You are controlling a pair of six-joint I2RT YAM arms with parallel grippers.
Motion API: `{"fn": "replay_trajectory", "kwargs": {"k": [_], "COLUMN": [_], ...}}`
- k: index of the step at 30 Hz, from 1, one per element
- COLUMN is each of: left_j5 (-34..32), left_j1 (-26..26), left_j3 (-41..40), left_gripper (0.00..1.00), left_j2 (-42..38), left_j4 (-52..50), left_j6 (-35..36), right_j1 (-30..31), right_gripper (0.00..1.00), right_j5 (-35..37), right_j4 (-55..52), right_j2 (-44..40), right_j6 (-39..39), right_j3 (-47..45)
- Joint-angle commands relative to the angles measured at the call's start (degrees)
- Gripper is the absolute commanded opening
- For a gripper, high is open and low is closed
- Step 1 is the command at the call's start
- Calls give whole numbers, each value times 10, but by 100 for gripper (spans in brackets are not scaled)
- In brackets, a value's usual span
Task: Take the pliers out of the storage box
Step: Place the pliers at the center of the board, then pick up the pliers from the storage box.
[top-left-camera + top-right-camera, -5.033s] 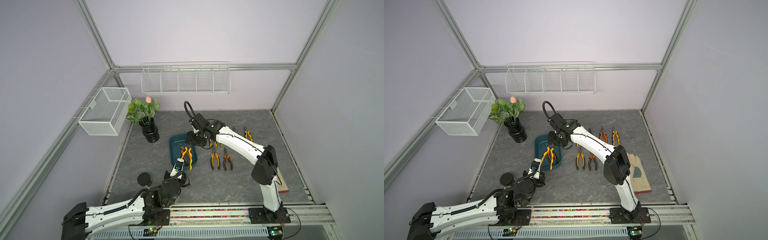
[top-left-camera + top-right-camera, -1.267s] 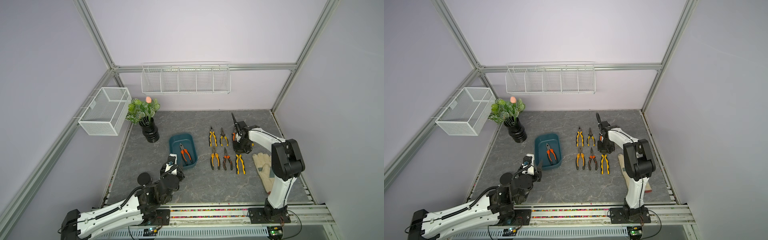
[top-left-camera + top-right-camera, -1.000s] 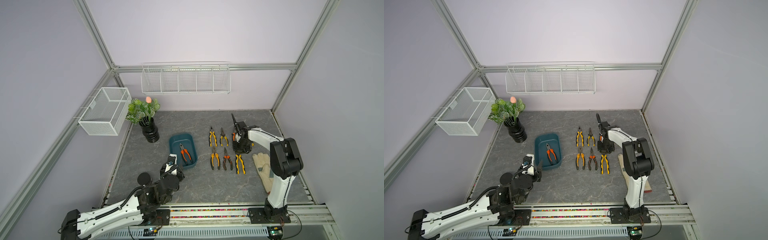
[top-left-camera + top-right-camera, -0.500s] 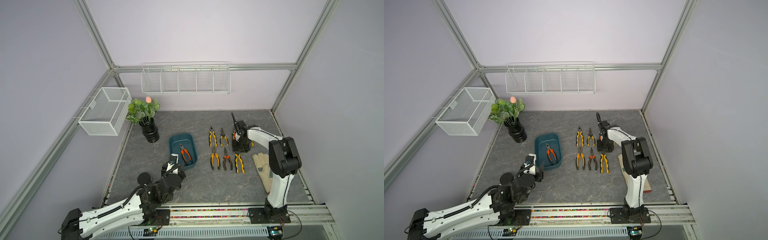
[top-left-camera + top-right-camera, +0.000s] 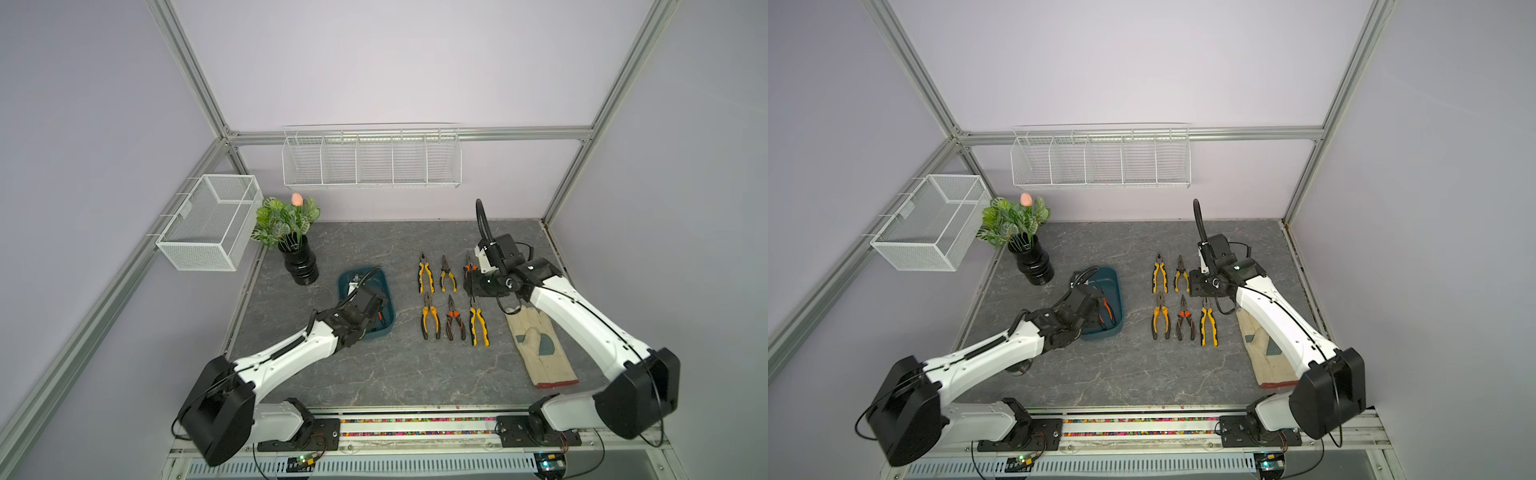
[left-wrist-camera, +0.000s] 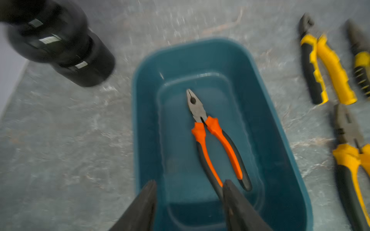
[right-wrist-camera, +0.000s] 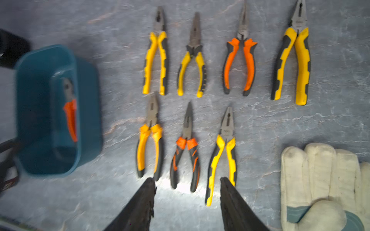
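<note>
left gripper (image 6: 188, 200): jaws apart, nothing held, hanging over the near end of the storage box (image 6: 144, 140). One pair of orange-black pliers (image 6: 212, 140) lies flat on the box floor, skewed to the walls, handles toward the gripper.

Risks:
- One finger (image 6: 236, 204) overlaps the end of one handle, the other stands off to the side. Can't tell if it touches. Closing like this likely catches a single handle, so the pliers pivot or splay and slip out.
- Skewed pose plus walls: the nose can hook the rim on the lift. The tub looks light, so it probably drags or tips.
- Descent this close to the end wall may land a finger on the wall, not the floor.

right gripper (image 7: 188, 192): also apart and empty, above the laid-out pliers (image 7: 226, 152) on the worktop (image 5: 374, 374), four in the far row and three in the near row. The free slot looks like the near row's end, beside the glove (image 7: 320, 180). The right arm hangs over that side, so an arm clash is possible, and the glove crowds the slot.

The black vase (image 6: 60, 44) stands near the box's far corner, apart from it. Wire baskets (image 5: 370, 160) hang on the walls, out of play.
</note>
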Motion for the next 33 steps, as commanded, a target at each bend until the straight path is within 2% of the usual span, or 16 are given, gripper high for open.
{"fn": "replay_trajectory", "kwargs": {"k": [1, 8, 12, 19, 23, 25, 31, 33], "left_j5": [51, 129, 152, 159, 140, 127, 134, 139], "left_j1": [18, 61, 71, 80, 81, 81, 86, 86], "left_j3": [32, 59, 71, 79, 106, 115, 110, 107], "left_gripper": [56, 55, 47, 48, 47, 41, 1, 0], "left_j2": [48, 132, 163, 209, 234, 240, 242, 238], "left_j4": [-47, -41, -46, -40, -74, -89, -87, -81], "left_j6": [-54, -80, -85, -83, -61, -51, -39, -38], "right_j1": [5, 6, 7, 6, 7, 6, 5, 6], "right_gripper": [55, 55, 55, 55, 55, 54, 54, 54], "right_j5": [-6, -8, -11, -12, -12, -13, -19, -22], "right_j4": [-27, -28, -24, -21, -21, -19, -6, -5], "right_j2": [-22, -51, -53, -54, -52, -51, -53, -52], "right_j6": [27, 24, 20, 14, 11, 10, 18, 18], "right_j3": [-42, -66, -71, -72, -70, -70, -77, -78]}}
